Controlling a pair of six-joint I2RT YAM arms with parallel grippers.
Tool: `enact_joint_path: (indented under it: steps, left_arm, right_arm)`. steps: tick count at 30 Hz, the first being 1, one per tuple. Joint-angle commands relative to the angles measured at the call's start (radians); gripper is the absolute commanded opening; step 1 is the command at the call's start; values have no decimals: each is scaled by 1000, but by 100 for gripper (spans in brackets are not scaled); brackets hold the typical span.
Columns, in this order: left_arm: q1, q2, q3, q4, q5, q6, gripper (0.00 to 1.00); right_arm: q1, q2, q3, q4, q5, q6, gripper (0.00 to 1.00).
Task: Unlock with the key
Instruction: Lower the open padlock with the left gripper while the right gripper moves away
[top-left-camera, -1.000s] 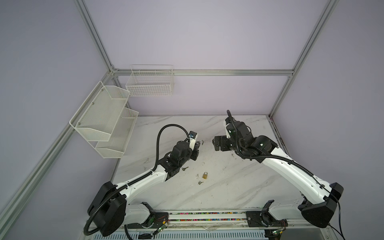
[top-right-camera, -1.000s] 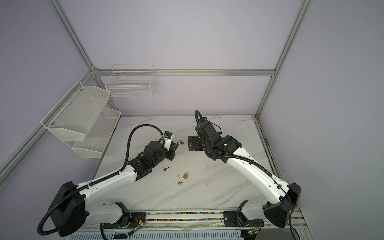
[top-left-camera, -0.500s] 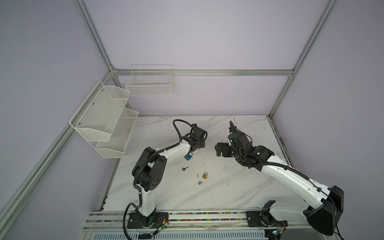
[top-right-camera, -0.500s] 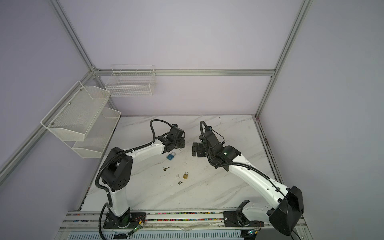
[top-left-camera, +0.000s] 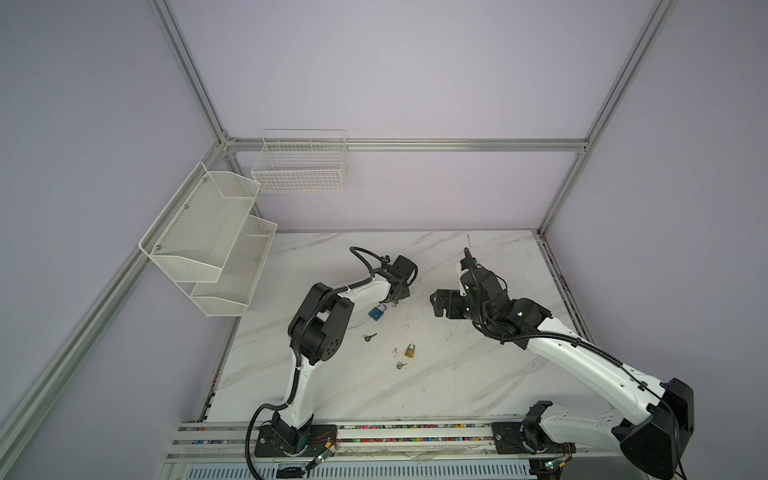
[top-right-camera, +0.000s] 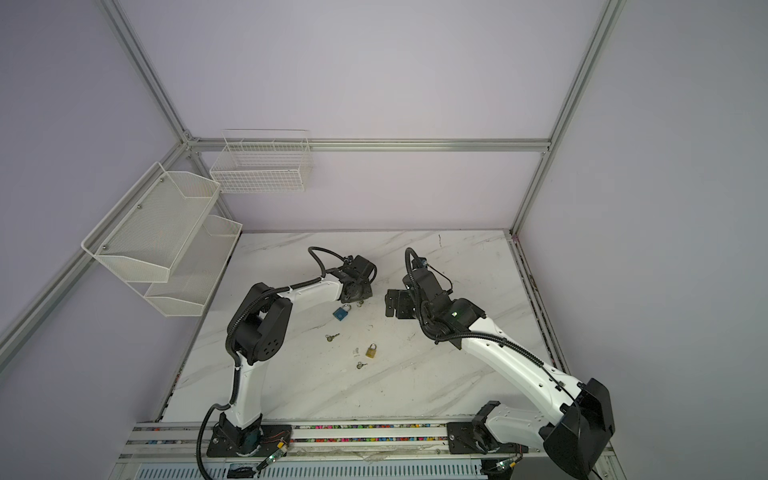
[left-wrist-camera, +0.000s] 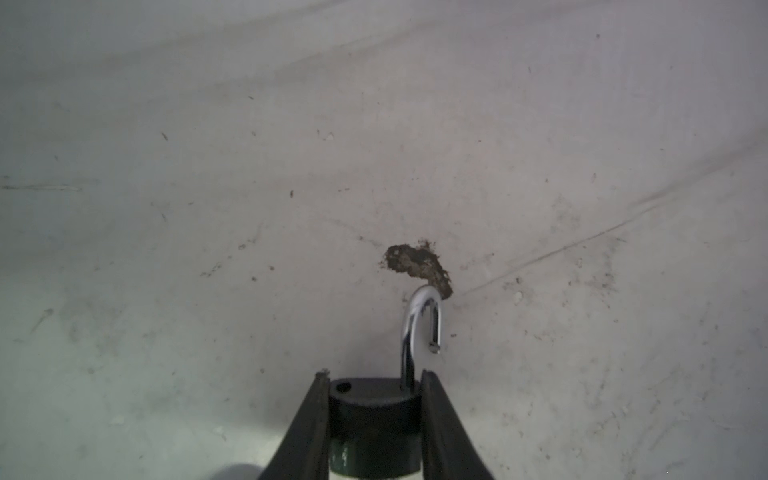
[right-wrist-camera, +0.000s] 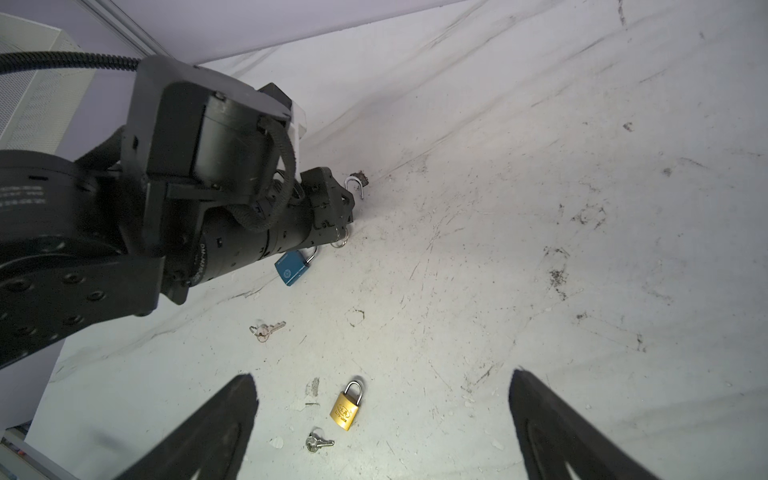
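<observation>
Your left pincer (left-wrist-camera: 374, 376) is part closed, clamped on a dark padlock (left-wrist-camera: 372, 411). The left wrist view shows you that grip and the shackle (left-wrist-camera: 419, 320) standing open, but in both top views the wrist (top-left-camera: 395, 282) covers the grip. Your right pincer (right-wrist-camera: 382, 376) gapes wide and empty, to its right. On the table (top-left-camera: 478, 374), one key (top-left-camera: 369, 336) lies on the near side of the blue padlock (top-left-camera: 377, 312), and a second key (top-left-camera: 400, 365) lies beside the brass padlock (top-left-camera: 410, 351).
</observation>
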Motion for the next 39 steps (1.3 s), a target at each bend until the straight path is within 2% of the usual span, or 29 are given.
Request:
enact_joint_path:
  steps: [1,3,5,9,11,14,17,22,28,33,39]
  left_arm:
    - [5,18,114,-16,-11,-39,0]
    - [5,32,127,-30,-14,-49,0]
    - [5,40,130,-31,-15,-59,5]
    - [6,51,139,-31,3,-72,22]
    - [7,51,141,-33,15,-81,26]
    - [9,25,127,-27,16,-107,36]
    - [14,-18,112,-26,16,-110,40]
    - [19,-155,22,29,37,-107,46]
    - [27,-399,-204,130,106,-53,50]
    - [45,-632,-423,182,141,21,51]
    - [62,-863,-583,156,199,81,51]
  right_arm:
    - [-4,4,6,20,-11,-23,97]
    - [-5,7,6,18,-17,-24,97]
    - [-5,4,4,20,-18,-27,97]
    - [-5,8,5,19,-20,-36,97]
    - [-5,14,7,18,-19,-39,97]
    - [-4,17,12,23,-25,-46,97]
    - [-4,28,18,14,-38,-45,97]
    - [-4,49,29,-20,-45,-45,96]
    - [20,97,8,-58,-95,-7,90]
    - [145,155,-25,-34,-69,102,88]
    - [300,263,-39,17,-45,263,84]
